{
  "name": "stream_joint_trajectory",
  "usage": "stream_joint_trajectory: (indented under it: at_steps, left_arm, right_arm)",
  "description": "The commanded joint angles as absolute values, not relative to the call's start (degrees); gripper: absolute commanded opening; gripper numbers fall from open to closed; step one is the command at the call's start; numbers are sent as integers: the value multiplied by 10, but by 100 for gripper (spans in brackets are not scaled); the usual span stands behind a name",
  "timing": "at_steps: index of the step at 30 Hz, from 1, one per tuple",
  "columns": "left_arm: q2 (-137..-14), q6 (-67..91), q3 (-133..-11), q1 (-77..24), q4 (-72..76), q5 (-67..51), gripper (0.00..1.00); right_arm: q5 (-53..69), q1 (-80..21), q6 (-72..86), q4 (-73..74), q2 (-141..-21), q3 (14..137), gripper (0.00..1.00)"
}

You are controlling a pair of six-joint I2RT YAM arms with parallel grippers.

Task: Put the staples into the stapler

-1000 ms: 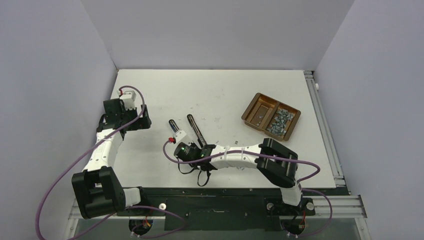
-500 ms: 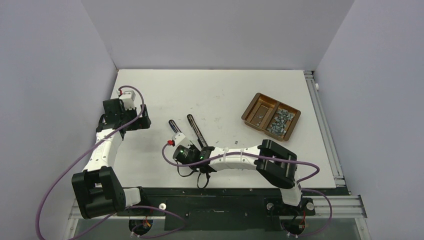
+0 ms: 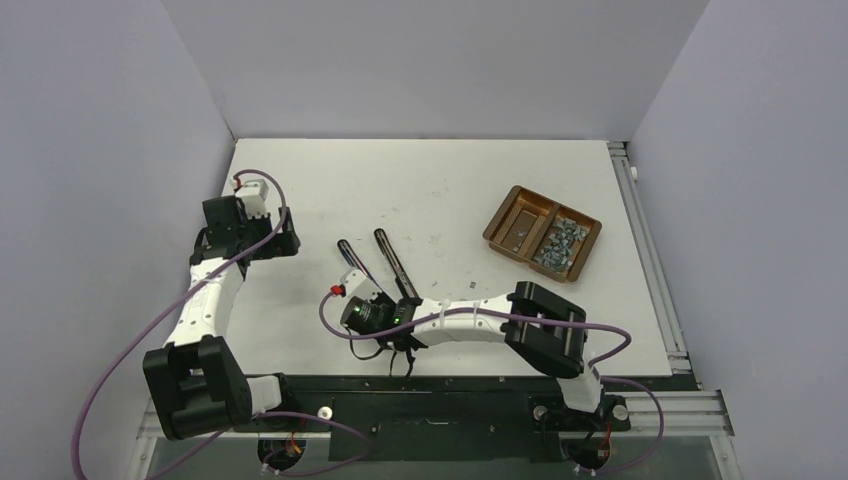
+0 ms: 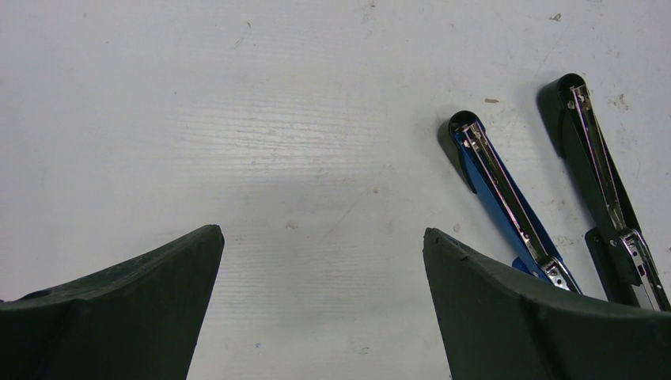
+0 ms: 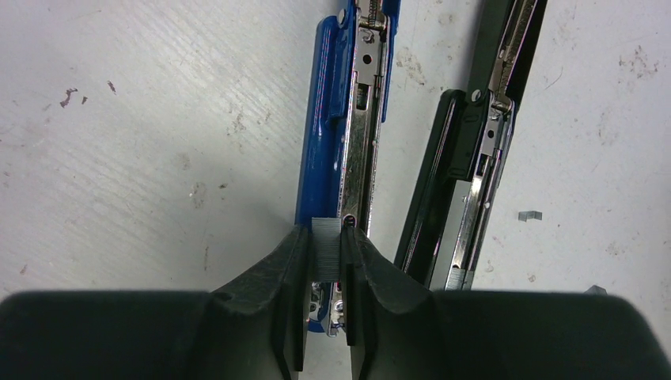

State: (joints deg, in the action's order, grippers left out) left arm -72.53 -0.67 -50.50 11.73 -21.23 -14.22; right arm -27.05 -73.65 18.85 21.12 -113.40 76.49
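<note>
- Right gripper (image 5: 324, 236) pinches one staple strip (image 5: 324, 252) above the opened blue stapler (image 5: 326, 119); the strip looks not yet seated.
- Left gripper (image 4: 320, 236) gapes wide, holding nothing.
- Closing remains.

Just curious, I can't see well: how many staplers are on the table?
2. A blue stapler lies open under the right end effector, which grips staples; a black stapler lies open just beside it. None looks hidden.
</note>
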Motion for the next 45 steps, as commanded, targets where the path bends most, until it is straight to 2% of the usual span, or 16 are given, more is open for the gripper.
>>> stream_joint_trajectory:
  at_steps: [1, 18, 27, 39, 45]
  left_arm:
    - [-708, -8, -530, 125, -208, -154, 96]
    - [-706, -8, -533, 126, -212, -157, 96]
    - [-707, -8, -539, 126, -214, -160, 96]
    - [-716, -18, -549, 126, -218, -167, 96]
    - [-720, -18, -552, 126, -220, -170, 96]
  right_arm:
    - [-279, -745, 198, 231, -1145, 773, 9]
    - [-261, -740, 193, 205, -1074, 797, 9]
    - [-244, -697, 205, 196, -1024, 788, 9]
    - [-198, -554, 247, 159, -942, 634, 9]
    - [-174, -529, 264, 124, -949, 583, 9]
